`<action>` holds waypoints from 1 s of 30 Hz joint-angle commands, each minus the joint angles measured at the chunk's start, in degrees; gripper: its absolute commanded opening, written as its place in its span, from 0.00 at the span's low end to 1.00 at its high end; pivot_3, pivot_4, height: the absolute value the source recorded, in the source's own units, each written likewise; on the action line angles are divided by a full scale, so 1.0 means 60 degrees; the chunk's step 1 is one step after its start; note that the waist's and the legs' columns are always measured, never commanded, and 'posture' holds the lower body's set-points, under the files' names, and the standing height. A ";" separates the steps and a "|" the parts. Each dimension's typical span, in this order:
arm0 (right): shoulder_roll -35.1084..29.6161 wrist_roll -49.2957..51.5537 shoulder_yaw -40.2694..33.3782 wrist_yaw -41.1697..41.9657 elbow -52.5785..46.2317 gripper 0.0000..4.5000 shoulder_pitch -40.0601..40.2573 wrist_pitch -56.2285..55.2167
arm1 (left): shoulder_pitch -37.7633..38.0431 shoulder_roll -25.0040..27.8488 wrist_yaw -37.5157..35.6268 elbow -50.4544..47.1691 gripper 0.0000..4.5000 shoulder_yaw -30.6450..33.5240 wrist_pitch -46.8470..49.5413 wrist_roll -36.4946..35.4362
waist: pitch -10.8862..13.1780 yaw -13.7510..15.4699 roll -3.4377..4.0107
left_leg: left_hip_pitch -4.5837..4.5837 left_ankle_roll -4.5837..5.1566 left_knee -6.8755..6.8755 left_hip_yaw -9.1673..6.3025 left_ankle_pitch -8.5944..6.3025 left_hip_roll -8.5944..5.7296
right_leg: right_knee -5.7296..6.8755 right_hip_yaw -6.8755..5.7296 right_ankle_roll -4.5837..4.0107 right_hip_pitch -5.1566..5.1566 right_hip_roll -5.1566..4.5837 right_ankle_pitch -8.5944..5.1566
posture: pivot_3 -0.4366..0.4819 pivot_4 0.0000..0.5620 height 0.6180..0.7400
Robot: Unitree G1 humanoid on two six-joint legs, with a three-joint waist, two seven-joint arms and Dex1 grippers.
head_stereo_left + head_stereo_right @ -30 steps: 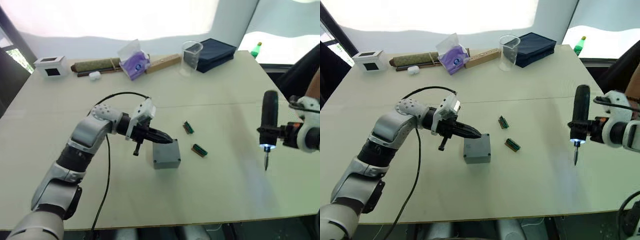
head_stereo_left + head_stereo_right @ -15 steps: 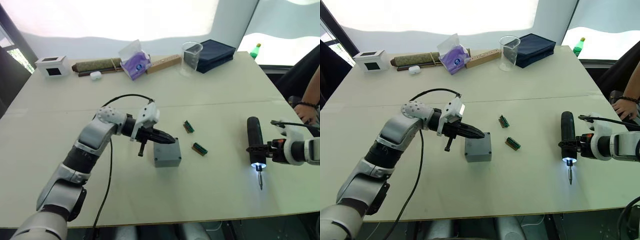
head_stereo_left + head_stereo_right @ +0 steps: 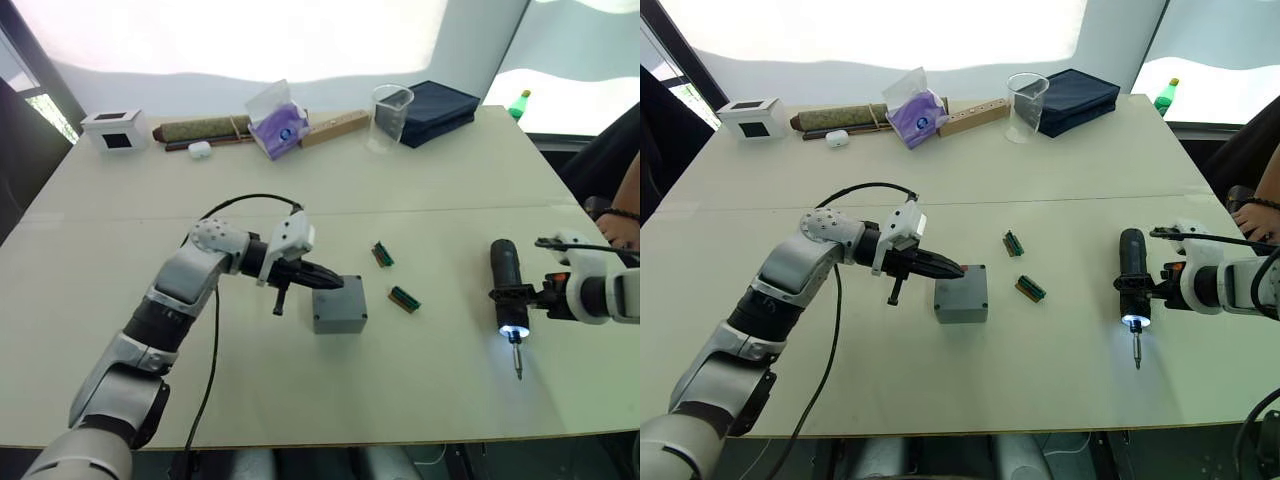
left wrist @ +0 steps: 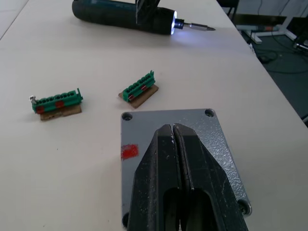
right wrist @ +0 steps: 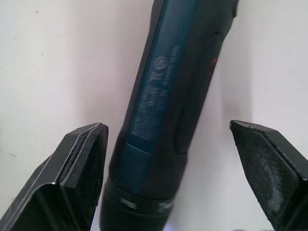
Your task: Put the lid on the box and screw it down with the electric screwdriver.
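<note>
Lowered onto the table, the electric screwdriver [image 3: 1131, 289] lies between the spread right hand's [image 3: 1153, 291] fingers; left hand [image 4: 174, 139] pressed together.

- You're looking at a lab or workshop bench setup, not a home.
- Big plain beige table [image 3: 420, 170], two boards joined, white backdrop sheet hung behind it.
- Bench clutter along the far edge: clear measuring beaker [image 3: 388, 117], white box with black window [image 3: 112, 131], dark navy case [image 3: 440, 99], wooden strip [image 3: 333, 127], purple item in plastic bag [image 3: 273, 124].
- Electronics parts lying loose: two green terminal blocks on small boards [image 4: 57, 102], grey enclosure [image 3: 337, 305], electric screwdriver [image 3: 508, 297] with lit tip.
- Left wrist view shows bare floor with cables and equipment legs [image 4: 274, 36] past the table edge.
</note>
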 commanded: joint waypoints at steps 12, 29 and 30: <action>0.1244 0.1554 -0.0188 0.1348 -0.5062 0.98 -0.1153 -0.0513 | -0.0525 0.0480 0.0627 0.1579 0.00 0.0436 -0.1157 0.1019 | 0.0009 -0.0003 -0.0003 | -0.0002 0.0002 -0.0008 -0.0017 -0.0001 0.0001 | 0.0010 -0.0013 -0.0003 -0.0006 0.0007 0.0000 | 0.48 0.27 1.00; 0.2627 -0.0745 0.4018 0.2487 -0.6227 0.98 0.1211 -0.3852 | 0.1081 0.0447 0.0985 -0.0047 0.00 -0.0097 -0.0331 0.1362 | 0.0001 0.0012 -0.0040 | -0.0006 -0.0014 0.0034 -0.0023 0.0008 0.0001 | 0.0031 -0.0033 -0.0002 0.0014 -0.0004 0.0000 | 0.48 0.27 1.00; 0.2699 -0.0841 0.4170 0.2566 -0.6173 0.98 0.1197 -0.3961 | 0.1025 0.0350 0.0986 -0.0004 0.00 -0.0135 -0.0357 0.1361 | 0.0001 0.0011 -0.0040 | -0.0006 -0.0013 0.0033 -0.0024 0.0008 0.0001 | 0.0031 -0.0034 -0.0002 0.0014 -0.0004 0.0000 | 0.48 0.27 1.00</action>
